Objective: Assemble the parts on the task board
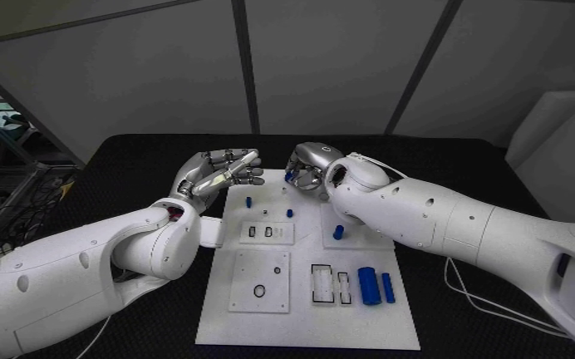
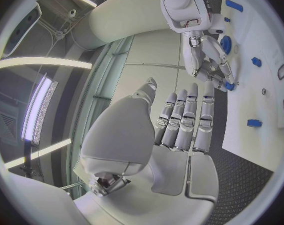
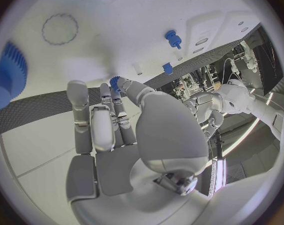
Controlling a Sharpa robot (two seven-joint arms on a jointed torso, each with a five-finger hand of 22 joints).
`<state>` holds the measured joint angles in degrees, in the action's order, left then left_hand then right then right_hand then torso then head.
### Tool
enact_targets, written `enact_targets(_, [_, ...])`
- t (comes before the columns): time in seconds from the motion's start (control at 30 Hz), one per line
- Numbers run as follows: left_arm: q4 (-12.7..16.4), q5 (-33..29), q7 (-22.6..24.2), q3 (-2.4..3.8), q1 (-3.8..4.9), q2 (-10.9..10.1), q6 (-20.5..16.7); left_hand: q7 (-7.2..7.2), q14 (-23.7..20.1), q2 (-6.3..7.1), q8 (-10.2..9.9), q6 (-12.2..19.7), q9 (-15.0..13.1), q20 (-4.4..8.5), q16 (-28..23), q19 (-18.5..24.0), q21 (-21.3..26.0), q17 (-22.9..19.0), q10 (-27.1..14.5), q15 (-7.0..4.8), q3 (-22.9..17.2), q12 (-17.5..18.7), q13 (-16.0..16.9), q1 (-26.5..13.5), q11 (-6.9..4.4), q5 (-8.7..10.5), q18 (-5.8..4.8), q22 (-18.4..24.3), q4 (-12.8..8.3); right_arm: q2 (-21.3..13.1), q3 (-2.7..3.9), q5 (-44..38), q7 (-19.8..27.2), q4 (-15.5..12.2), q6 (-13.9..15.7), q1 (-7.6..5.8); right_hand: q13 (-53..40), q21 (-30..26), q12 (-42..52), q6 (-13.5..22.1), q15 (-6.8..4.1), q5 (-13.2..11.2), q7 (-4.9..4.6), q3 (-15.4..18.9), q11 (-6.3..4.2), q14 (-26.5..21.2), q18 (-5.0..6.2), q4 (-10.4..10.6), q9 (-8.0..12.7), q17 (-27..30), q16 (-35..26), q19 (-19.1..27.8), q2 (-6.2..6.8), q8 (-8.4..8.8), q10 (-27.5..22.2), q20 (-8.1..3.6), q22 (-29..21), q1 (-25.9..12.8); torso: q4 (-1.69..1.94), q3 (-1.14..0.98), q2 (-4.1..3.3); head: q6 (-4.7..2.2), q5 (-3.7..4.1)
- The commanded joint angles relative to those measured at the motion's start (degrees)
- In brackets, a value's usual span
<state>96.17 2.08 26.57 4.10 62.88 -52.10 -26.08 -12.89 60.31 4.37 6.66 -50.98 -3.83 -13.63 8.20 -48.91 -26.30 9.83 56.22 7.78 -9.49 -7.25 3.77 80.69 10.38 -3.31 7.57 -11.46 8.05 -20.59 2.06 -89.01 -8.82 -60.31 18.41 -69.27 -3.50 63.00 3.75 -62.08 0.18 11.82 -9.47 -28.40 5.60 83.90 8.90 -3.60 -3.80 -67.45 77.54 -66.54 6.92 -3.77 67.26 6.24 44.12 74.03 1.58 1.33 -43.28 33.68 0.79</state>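
Right hand [image 1: 311, 165] fingers [image 3: 91, 122] curl down over the far edge of the task board [image 1: 306, 326], a small blue gear part [image 3: 114, 82] pinched at the fingertips; the same part shows under that hand in the left wrist view [image 2: 230, 86]. Left hand [image 1: 222, 172] is raised off the table just beside the board's far left corner, fingers [image 2: 187, 122] straight and close together, holding nothing. The two hands are near each other but apart.

On the board: two small blue pegs [image 1: 249, 202] and [image 1: 289, 212] stand upright near the far end, another blue part [image 1: 338, 232] sits just below the right forearm, and two blue cylinders [image 1: 371, 285], [image 1: 388, 287] lie side by side near the right front edge. A large blue gear [image 3: 8, 75] lies on the board close to the right hand. The black table [image 1: 132, 159] surrounds the board.
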Motion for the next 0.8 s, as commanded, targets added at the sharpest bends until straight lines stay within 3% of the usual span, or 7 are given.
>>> enact_targets(0.03, [0.08, 0.43, 0.41, 0.06, 0.1, 0.02, 0.81, -0.96, -0.29, -0.37, -0.36, 0.11, 0.02, 0.06, -0.23, 0.52, 0.32, 0.08, -0.1, 0.08, 0.02, 0.27, 0.03, -0.38, 0.34, 0.07, 2.57, 0.09, -0.27, 0.24, -0.07, 0.04, -0.46, 0.18, -0.86, 0.02, -0.05, 0.32, -0.19, 0.55, 0.44, -0.38, 0.05, -0.04, 0.02, 2.14, -0.41, 0.31, 0.02, -0.15, 0.3, 0.27, 0.34, 0.21, -0.75, 0.14, -0.01, -0.2, -0.04, 0.03, -0.04, 0.02, 0.04])
enact_targets(0.2, [0.08, 0.43, 0.27, 0.06, 0.1, 0.01, 0.95, -0.96, -0.29, -0.37, -0.38, 0.11, 0.02, 0.05, -0.26, 0.59, 0.35, 0.09, -0.1, 0.08, 0.02, 0.29, 0.03, -0.38, 0.35, 0.07, 2.56, 0.11, -0.3, 0.26, -0.08, 0.05, -0.3, 0.13, -0.67, 0.02, -0.01, -0.08, -0.23, 2.27, 0.93, -0.57, -0.34, 0.22, 0.5, 1.93, -0.25, 0.51, 0.13, 0.4, 0.08, 0.88, 1.16, 0.3, -3.14, 0.53, -0.77, -0.47, 0.0, 0.01, -0.03, 0.02, 0.07])
enact_targets(0.4, [0.11, 0.43, 0.19, 0.06, 0.1, -0.18, 1.03, -0.96, -0.29, -0.37, -0.38, 0.11, 0.02, 0.05, -0.26, 0.59, 0.35, 0.09, -0.1, 0.08, 0.02, 0.29, 0.03, -0.38, 0.35, 0.07, 2.56, 0.11, -0.3, -0.99, -0.08, 0.19, 0.12, -1.59, 1.27, 0.03, -0.18, -1.22, 0.39, 6.78, 1.06, -1.03, 0.08, 3.15, 0.64, 1.46, 0.12, 0.95, 0.1, 1.82, -0.65, 1.99, 2.4, 0.24, -6.89, 0.9, -2.51, -0.66, -0.06, -0.04, -0.03, 0.02, -0.07])
enact_targets(0.53, [0.12, 0.43, 0.16, 0.06, 0.1, -0.36, 1.08, -0.96, -0.29, -0.37, -0.38, 0.11, 0.02, 0.05, -0.26, 0.59, 0.35, 0.09, -0.1, 0.08, 0.02, 0.29, 0.03, -0.38, 0.35, 0.07, 2.56, 0.11, -0.3, -3.44, -0.07, 0.79, 0.54, -4.71, 3.71, 0.04, -0.26, -1.28, 0.79, 7.05, 1.03, -0.97, 0.1, 3.83, 0.59, 1.45, 0.12, 1.01, 0.03, 1.88, -0.66, 1.99, 2.38, 0.16, -6.98, 0.9, -2.6, -0.44, -0.14, -0.1, 0.04, 0.03, -0.13])
enact_targets(0.67, [0.06, 0.43, 0.11, 0.06, 0.09, -0.67, 1.14, -0.96, -0.29, -0.37, -0.38, 0.11, 0.02, 0.05, -0.26, 0.59, 0.35, 0.09, -0.1, 0.08, 0.02, 0.29, 0.03, -0.38, 0.35, 0.07, 2.56, 0.11, -0.3, -8.44, -0.03, 2.16, 0.66, -10.02, 5.96, 0.06, -0.34, -1.2, 1.47, 6.81, 0.96, -0.61, 0.06, 4.44, 0.51, 1.51, 0.1, 1.07, -0.07, 1.65, -0.49, 1.84, 2.32, 0.0, -6.51, 0.84, -2.49, -0.14, -0.3, -0.1, 0.11, -0.16, -0.19])
enact_targets(0.8, [-0.01, 0.43, 0.04, 0.05, 0.09, -0.86, 1.24, -0.98, -0.29, -0.35, -0.42, 0.13, 0.02, 0.02, -0.32, 0.73, 0.4, 0.12, -0.12, 0.11, 0.05, 0.32, 0.02, -0.38, 0.36, 0.08, 2.56, 0.14, -0.36, -12.88, 0.04, 4.17, 0.39, -14.07, 6.09, -0.03, -0.36, -1.22, 2.05, 6.55, 0.91, -0.39, 0.07, 5.06, 0.43, 1.52, 0.1, 1.29, -0.13, 1.67, -0.47, 1.81, 2.37, -0.06, -6.03, 0.8, -2.55, -0.1, -0.68, -0.21, 0.32, -0.27, -0.22])
